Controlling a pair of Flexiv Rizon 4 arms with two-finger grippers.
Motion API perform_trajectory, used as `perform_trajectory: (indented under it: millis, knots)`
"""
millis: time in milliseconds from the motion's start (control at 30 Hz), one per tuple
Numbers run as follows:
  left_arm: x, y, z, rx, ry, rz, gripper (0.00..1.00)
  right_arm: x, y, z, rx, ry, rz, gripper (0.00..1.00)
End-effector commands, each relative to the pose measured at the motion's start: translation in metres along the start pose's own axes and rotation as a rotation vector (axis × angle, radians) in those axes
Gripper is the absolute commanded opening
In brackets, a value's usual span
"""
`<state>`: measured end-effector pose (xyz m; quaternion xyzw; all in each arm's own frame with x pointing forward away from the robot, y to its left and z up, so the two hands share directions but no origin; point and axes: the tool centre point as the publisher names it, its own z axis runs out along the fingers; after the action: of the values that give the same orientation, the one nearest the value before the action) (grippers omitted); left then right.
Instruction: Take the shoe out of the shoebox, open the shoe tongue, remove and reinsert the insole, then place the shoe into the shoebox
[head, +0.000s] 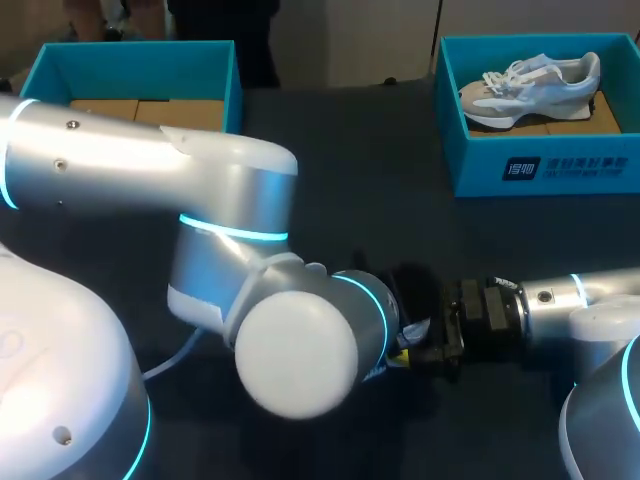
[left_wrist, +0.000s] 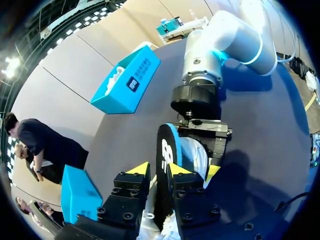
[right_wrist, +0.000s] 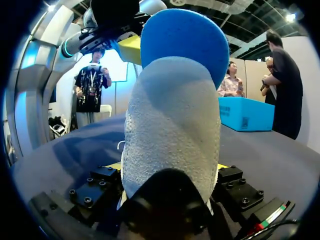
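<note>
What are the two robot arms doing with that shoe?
They hold one shoe between them over the table. The right fingers grip it by its pale heel, and the left fingers pinch the blue insole sticking out of it. Whether the insole is going in or coming out can't be told. Another shoe lies in the blue shoebox at the far right.
</note>
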<state>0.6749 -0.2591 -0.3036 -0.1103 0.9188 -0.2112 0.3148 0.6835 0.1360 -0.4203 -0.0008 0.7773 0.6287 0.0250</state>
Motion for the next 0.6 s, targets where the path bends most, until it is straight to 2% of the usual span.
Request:
perform_trajectory:
  millis: [33, 100, 133, 167, 200, 600]
  knots:
    - [0.0, 0.0, 0.005, -0.004, 0.01, 0.002, 0.22, 0.002, -0.002, 0.003, 0.002, -0.002, 0.0, 0.0]
    - [0.0, 0.001, 0.006, -0.007, 0.013, 0.005, 0.21, 0.002, -0.002, 0.003, 0.002, -0.002, 0.0, 0.0]
    - [0.0, 0.001, 0.007, -0.007, 0.013, 0.006, 0.16, 0.002, -0.002, 0.003, 0.002, -0.002, 0.0, 0.0]
    - [-0.001, 0.001, 0.007, -0.008, 0.013, 0.005, 0.03, 0.002, -0.002, 0.003, 0.002, -0.002, 0.0, 0.0]
    - [-0.002, 0.001, 0.006, -0.007, 0.012, 0.004, 0.0, 0.002, -0.002, 0.003, 0.002, -0.002, 0.0, 0.0]
    - [-0.007, 0.009, -0.025, 0.031, 0.012, -0.007, 0.0, 0.002, -0.002, 0.003, 0.002, -0.002, 0.0, 0.0]
